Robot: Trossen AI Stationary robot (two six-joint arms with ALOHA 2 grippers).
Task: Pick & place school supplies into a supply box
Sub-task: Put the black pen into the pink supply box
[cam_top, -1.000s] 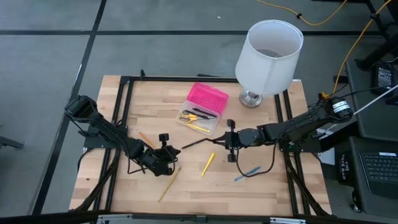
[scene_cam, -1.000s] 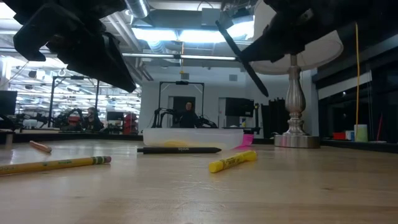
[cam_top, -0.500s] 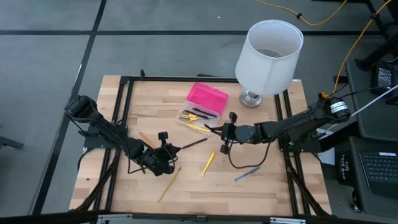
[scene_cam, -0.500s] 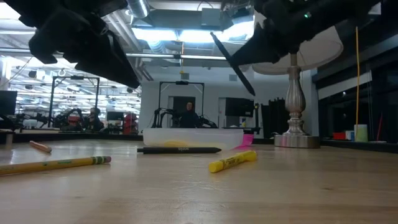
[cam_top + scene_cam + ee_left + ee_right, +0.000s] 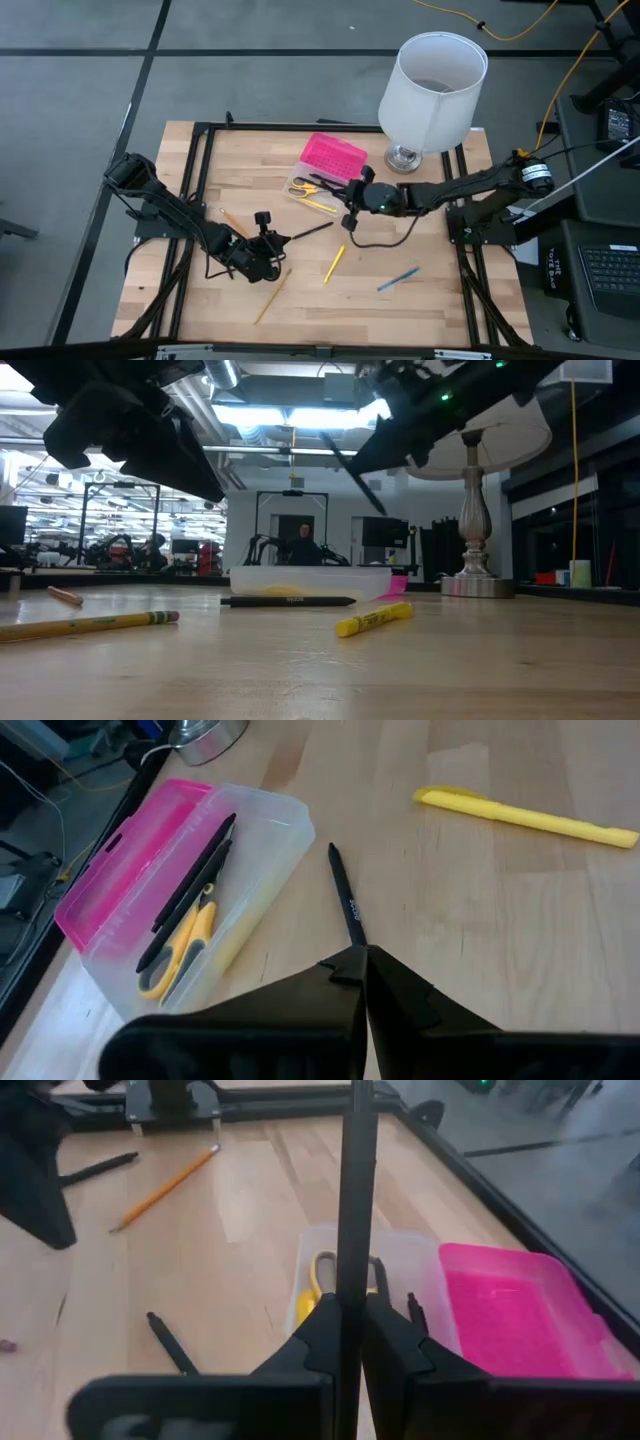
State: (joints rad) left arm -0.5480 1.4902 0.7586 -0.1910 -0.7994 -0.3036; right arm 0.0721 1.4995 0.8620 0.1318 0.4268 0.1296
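The supply box [image 5: 325, 172] lies open on the table, its pink half [image 5: 515, 1315] next to its clear half [image 5: 235, 870]. The clear half holds yellow-handled scissors [image 5: 175, 955] and black pens [image 5: 195, 885]. My right gripper [image 5: 352, 205] hovers at the box's near side, shut on a black pen [image 5: 355, 1180]. My left gripper [image 5: 360, 960] is shut and hangs above the table, left of a second black pen [image 5: 310, 231] that lies flat. A yellow highlighter [image 5: 334, 263], a yellow pencil [image 5: 272, 296], an orange-tan pencil [image 5: 233, 223] and a blue pen [image 5: 397, 279] also lie flat on the table. My right gripper pinches the black pen's shaft [image 5: 350, 1305] between its two fingers. The pen lies along the fingers and sticks out past their tips toward the box. It is tilted [image 5: 350, 470] and lifted clear of the table.
A white lamp [image 5: 432, 85] stands at the table's far right, just right of the box. A black frame [image 5: 200, 180] runs along the table's edges. Bare wood lies near the front edge, between the highlighter and the blue pen.
My right gripper has carried its black pen toward the table's left and far edges, up to the supply box, turning a little as it went. The pen stays clear of the table.
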